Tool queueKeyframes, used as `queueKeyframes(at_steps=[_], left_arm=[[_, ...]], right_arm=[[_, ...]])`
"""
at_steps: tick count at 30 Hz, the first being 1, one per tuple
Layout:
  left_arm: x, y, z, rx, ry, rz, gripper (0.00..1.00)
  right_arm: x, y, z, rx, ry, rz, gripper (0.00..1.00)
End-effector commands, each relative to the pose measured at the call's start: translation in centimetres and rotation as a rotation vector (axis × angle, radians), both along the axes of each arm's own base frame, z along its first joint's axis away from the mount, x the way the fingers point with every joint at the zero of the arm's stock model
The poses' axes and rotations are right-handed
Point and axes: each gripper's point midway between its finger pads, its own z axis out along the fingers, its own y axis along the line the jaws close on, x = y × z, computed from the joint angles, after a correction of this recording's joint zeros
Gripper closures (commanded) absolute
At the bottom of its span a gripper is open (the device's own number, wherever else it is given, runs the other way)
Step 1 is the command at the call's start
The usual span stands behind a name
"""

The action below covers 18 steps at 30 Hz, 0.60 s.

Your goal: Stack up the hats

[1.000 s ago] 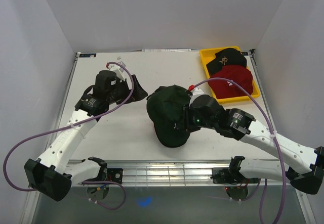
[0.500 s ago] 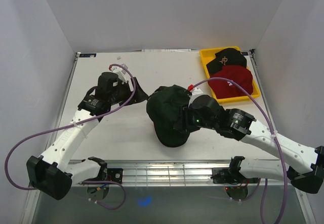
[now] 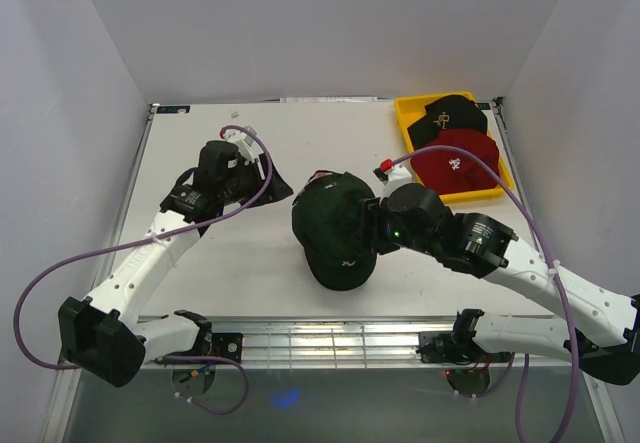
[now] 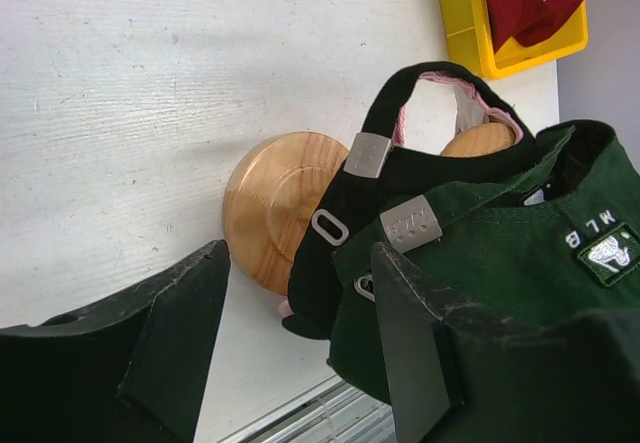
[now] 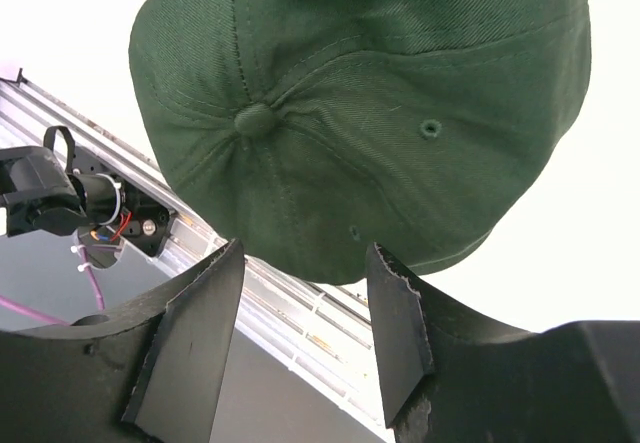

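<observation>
A dark green cap [image 3: 335,225] sits on the round-topped wooden stand at the table's middle, its brim toward the near edge. In the left wrist view the green cap [image 4: 500,253] shows its MLB label, with the wooden stand [image 4: 272,203] beside it and a second cap's dark strap with pink lining [image 4: 400,113] under it. My left gripper [image 3: 271,186] is open and empty just left of the cap's back, also shown in its wrist view [image 4: 300,263]. My right gripper [image 3: 373,225] is open and empty beside the cap's right side; the crown [image 5: 360,93] lies beyond its fingertips [image 5: 300,303]. A red cap [image 3: 455,158] and a black cap [image 3: 450,113] lie in the tray.
A yellow tray [image 3: 405,113] stands at the back right corner; it also shows in the left wrist view [image 4: 460,23]. White walls close in the table on three sides. A metal rail runs along the near edge [image 3: 330,338].
The green cap has settled lower over the stand, its brim logo now showing. My right gripper has opened wider and risen slightly. My left gripper has edged toward the cap.
</observation>
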Motion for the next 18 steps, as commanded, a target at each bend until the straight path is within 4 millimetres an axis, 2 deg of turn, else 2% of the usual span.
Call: queueKeyframes(at_steps=[1,4,8,13,18], left_arm=[[0.0,-0.1,0.3,-0.006,-0.02,-0.008,0.31],[0.1,-0.1,0.2,-0.004,-0.016,-0.006,0.31],[0.2,-0.2,0.2,-0.002,-0.013,-0.005,0.32],[0.5,-0.2,0.3,0.006,-0.014,-0.006,0.34],[1.0,0.0,2.2,0.012,-0.053,0.002,0.3]], right_arm=[[0.2,0.7,1.1,0.033,-0.027,0.016,0.43],[0.2,0.9,0.0,0.024,-0.014,0.017,0.43],[0.4,0.7,0.3,0.027,-0.026,0.004,0.43],[1.0,0.0,2.0,0.023,-0.074,-0.021,0.43],[1.5,-0.5,4.3,0.036,-0.129,-0.035,0.42]])
